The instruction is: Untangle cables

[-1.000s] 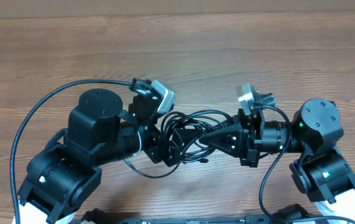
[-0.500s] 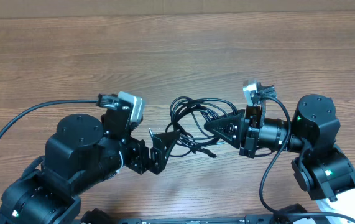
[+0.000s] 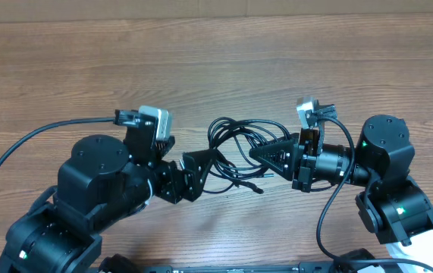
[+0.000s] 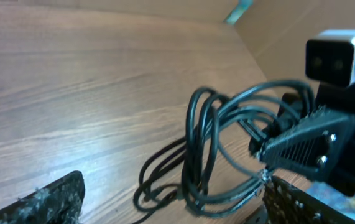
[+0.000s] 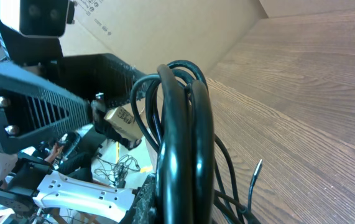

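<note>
Nearest, look to the left gripper [image 3: 196,173]: spread wide and holding nothing, with one finger [image 4: 50,200] low at the left of its wrist view and the other low at the right. Just past those tips, find the cables [image 4: 197,149], bunched in stacked loops and held well above the table [image 3: 216,68], with a few strands hanging in the air on the left gripper's side. Beyond the bunch, meet the right gripper [image 3: 255,155], clamped on the far side of the cables, so close that black loops fill its own wrist view.

Judging from this: stretches left to right between the two arms, long axis roughly along the line joining the grippers. Lies straight ahead of the open left gripper, within its spread. Leaves only that gripper free to take a strand. Probably calls for closing on one low trailing strand and drawing it away leftward. Risks pulling the knot tighter if several strands get pinched together.
</note>
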You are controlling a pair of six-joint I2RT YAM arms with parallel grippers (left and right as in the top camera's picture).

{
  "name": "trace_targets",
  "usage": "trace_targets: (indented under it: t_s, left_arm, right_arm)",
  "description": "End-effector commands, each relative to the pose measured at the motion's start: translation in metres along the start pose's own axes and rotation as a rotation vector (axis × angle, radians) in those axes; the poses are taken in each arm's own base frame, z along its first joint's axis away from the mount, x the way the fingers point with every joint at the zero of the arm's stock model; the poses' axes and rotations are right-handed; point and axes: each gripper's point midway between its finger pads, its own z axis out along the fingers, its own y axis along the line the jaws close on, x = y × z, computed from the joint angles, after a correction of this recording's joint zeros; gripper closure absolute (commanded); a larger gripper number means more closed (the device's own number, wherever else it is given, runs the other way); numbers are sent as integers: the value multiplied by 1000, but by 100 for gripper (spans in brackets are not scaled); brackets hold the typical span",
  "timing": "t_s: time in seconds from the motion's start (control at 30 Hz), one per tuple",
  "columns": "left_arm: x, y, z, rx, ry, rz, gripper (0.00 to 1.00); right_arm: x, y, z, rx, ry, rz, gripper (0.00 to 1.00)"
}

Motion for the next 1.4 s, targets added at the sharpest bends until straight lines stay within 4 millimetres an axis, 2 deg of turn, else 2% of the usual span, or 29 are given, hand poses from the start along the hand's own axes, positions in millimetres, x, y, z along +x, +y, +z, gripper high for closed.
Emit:
trace_targets:
  t_s: [0.0, 0.13, 0.3, 0.4, 0.57, 0.73, 0.77, 0.9, 0.93, 1.13, 1.37]
  left_arm:
    - [-7, 1, 5, -11, -17, -72, 9]
    - [-10, 5, 9, -36, -28, -131, 9]
    - [-9, 8, 19, -49, -7, -154, 26]
    - [-6, 9, 31, -53, 29, -160, 33]
    - [-7, 6, 41, -35, 41, -158, 37]
    - [-8, 6, 41, -34, 38, -139, 47]
    - [-8, 6, 41, -36, 38, -138, 51]
    - [-8, 8, 43, -46, 39, -134, 80]
    - [-8, 9, 44, -48, 42, -123, 84]
    - [-4, 10, 51, -50, 71, -111, 90]
    - [-2, 9, 57, -39, 89, -114, 91]
  right_arm:
    - [-9, 9, -4, -9, -21, -34, 96]
    - [-9, 9, -4, -9, -22, -38, 96]
    - [-9, 9, -4, -9, -22, -39, 96]
    - [-9, 9, -4, -10, -22, -39, 96]
    - [-9, 9, -4, -10, -22, -43, 96]
    - [-9, 9, -4, -10, -22, -44, 96]
    - [-9, 10, -4, -10, -22, -44, 96]
    - [-9, 10, -4, -10, -22, -44, 96]
    - [-9, 10, -4, -10, -22, -44, 96]
    - [-7, 15, -4, -42, -10, -73, 96]
    - [-8, 16, -4, -43, -11, -76, 96]
